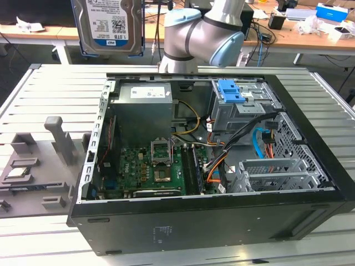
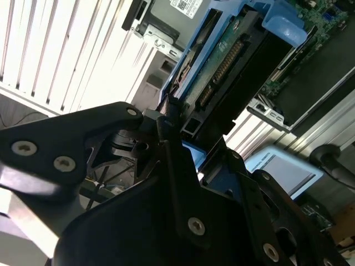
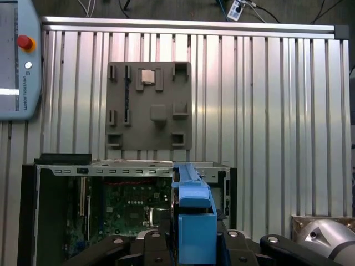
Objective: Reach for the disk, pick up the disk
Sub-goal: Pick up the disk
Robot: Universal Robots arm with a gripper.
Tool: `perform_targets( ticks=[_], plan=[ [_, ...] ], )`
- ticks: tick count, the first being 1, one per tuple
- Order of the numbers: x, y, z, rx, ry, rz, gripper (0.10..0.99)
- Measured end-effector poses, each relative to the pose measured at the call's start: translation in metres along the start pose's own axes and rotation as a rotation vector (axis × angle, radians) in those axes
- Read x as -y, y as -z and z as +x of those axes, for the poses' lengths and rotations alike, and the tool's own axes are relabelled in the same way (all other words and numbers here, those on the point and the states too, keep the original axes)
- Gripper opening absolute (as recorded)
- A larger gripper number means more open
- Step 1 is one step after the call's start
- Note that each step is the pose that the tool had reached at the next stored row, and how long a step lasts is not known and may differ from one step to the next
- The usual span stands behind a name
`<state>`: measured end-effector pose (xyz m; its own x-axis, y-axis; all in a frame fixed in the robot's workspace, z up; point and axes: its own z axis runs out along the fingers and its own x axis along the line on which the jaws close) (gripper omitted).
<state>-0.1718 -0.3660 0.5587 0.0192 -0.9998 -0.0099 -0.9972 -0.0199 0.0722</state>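
Note:
The disk (image 1: 108,25), a silver hard drive with a white-and-blue label and a blue frame, hangs upright high above the table, at the exterior view's upper left, well clear of the open computer case (image 1: 194,221). In the second wrist view the disk (image 2: 233,61) appears edge-on, its connector and blue frame showing, with my gripper (image 2: 171,119) shut on its end. In the first wrist view the blue frame of the disk (image 3: 191,208) stands between the black fingers (image 3: 150,238), high over the case (image 3: 61,160).
A grey fixture plate (image 1: 33,166) with a small silver chip (image 1: 19,172) lies on the slatted table to the case's left in the exterior view. A blue ribbed latch (image 1: 230,91) sits on the drive cage. A teach pendant (image 3: 16,61) lies at the table's edge.

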Motion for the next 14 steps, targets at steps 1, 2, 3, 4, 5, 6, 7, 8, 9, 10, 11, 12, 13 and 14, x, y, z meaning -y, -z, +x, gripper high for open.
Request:
perform_targets(
  ticks=[1,2,3,4,5,6,7,8,9,10,11,12,13,14],
  plan=[
    [0.0018,0.0001,0.0000,0.0001,0.000,0.000,0.365],
    [0.0035,0.0002,0.0001,0.0001,0.000,0.000,0.365],
    [0.0052,0.0004,0.0001,0.0001,0.000,-0.001,0.365],
    [0.0071,0.0005,0.0002,0.0001,0.000,-0.001,0.365],
    [0.0088,0.0006,0.0002,0.0001,0.000,-0.001,0.365],
    [0.0111,0.0008,0.0002,0.0001,0.000,-0.002,0.365],
    [0.0131,0.0009,0.0003,0.0001,0.000,-0.002,0.365],
    [0.0154,0.0011,0.0003,0.0001,0.000,-0.002,0.365],
    [0.0172,0.0012,0.0003,0.0001,0.000,-0.003,0.365],
    [0.0199,0.0014,0.0004,0.0001,0.000,-0.003,0.365],
    [0.0228,0.0016,0.0005,0.0001,0.000,-0.003,0.365],
    [0.0246,0.0018,0.0005,0.0001,0.000,-0.004,0.365],
    [0.0261,0.0019,0.0005,0.0001,0.000,-0.004,0.365],
    [0.0298,0.0022,0.0006,0.0001,0.000,-0.004,0.365]
  ],
)
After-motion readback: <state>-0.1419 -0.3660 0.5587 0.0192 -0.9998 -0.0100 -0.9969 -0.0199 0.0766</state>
